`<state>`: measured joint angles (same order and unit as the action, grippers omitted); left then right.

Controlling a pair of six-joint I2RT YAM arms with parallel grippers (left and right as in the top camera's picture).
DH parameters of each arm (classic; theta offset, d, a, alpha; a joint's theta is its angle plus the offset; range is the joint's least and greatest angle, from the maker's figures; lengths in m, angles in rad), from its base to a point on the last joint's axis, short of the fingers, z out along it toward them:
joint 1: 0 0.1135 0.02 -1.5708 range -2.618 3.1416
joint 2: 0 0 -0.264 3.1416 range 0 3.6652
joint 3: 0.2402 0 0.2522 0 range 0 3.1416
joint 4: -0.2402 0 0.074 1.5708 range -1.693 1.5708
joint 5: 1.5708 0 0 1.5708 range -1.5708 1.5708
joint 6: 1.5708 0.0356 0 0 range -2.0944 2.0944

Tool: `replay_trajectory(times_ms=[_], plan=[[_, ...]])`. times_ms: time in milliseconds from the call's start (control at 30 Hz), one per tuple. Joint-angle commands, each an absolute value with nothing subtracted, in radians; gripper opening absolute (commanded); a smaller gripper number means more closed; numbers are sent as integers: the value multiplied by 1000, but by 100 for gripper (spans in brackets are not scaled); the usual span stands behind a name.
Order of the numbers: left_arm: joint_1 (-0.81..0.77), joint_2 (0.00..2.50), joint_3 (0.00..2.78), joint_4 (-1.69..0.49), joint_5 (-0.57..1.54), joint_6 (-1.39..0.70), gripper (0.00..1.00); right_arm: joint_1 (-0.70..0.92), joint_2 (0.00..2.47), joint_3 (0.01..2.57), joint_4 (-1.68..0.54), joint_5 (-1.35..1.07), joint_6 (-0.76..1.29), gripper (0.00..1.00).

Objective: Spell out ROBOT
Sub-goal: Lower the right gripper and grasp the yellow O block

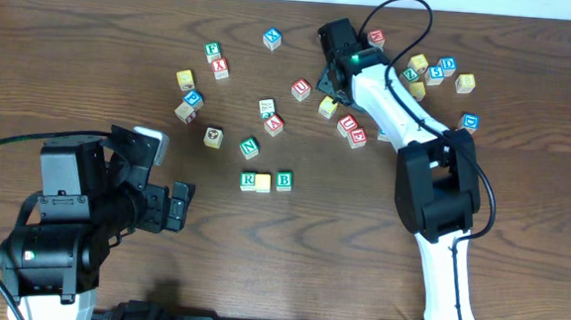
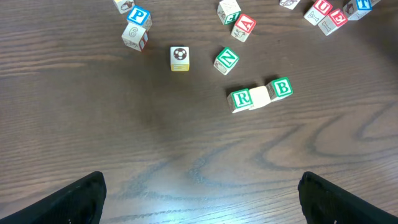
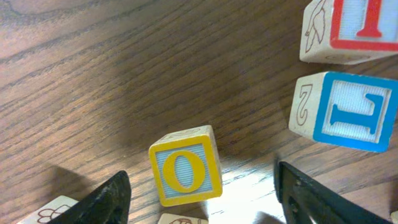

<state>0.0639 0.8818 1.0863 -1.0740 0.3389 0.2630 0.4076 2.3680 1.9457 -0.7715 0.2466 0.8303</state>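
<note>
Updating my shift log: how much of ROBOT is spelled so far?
Done: R, a block showing no letter and B sit in a row. In hand: the open right fingers flank a yellow O, not yet gripped. Left: placing that O, then a T.

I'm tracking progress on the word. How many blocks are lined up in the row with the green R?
3: the R block at the left end, a plain-topped block in the middle, the B block at the right end. None looks hidden.

R block (image 2: 240, 98), B block (image 2: 282, 87), N block (image 2: 226, 60), P block (image 2: 138, 17), O block (image 3: 185, 168).
</note>
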Motion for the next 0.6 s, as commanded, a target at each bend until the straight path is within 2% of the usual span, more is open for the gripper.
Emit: replay_trajectory(times_ms=[0, 400, 567], plan=[[69, 881, 1094, -1076, 351, 273, 97, 420, 2364, 1959, -771, 290, 837, 69], [69, 881, 1094, -1077, 351, 273, 97, 416, 2428, 1955, -721, 291, 706, 69], [69, 881, 1094, -1077, 351, 273, 97, 416, 2430, 1955, -702, 295, 671, 65]])
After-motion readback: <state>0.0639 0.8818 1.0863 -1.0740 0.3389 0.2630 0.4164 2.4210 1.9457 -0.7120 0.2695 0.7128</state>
